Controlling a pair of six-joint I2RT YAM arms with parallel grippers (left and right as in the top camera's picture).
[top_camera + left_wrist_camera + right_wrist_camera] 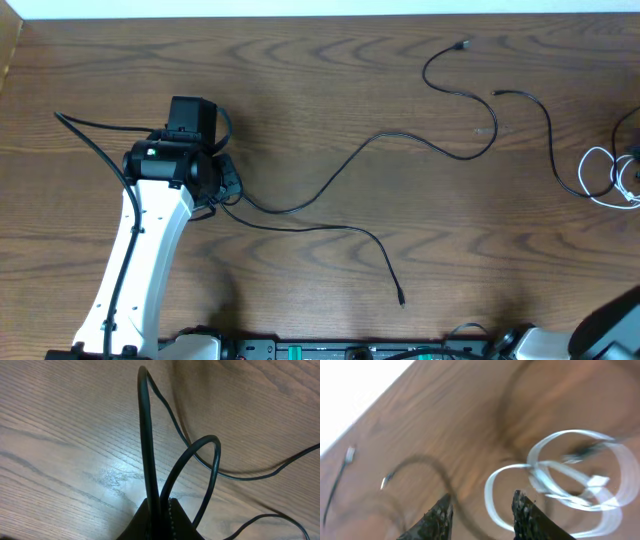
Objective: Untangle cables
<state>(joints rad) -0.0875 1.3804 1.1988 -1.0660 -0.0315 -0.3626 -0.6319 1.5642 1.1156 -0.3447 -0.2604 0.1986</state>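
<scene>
A: Brown wood-grain tabletop (330, 60) all round. What do we log for the left gripper (161, 512)?

B: Clenched on a looped thin black cable (146, 435), left side. We log the right gripper (482, 512) released, by the white coiled cable (540, 471) at the right edge.

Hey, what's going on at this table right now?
Cables are being untangled on a wooden table. The robot's left hand is shut on loops of thin black cable, and the rest of it trails across the wood. The right hand is open above a coiled white cable at the table's right side and holds nothing. That view is blurred.
</scene>
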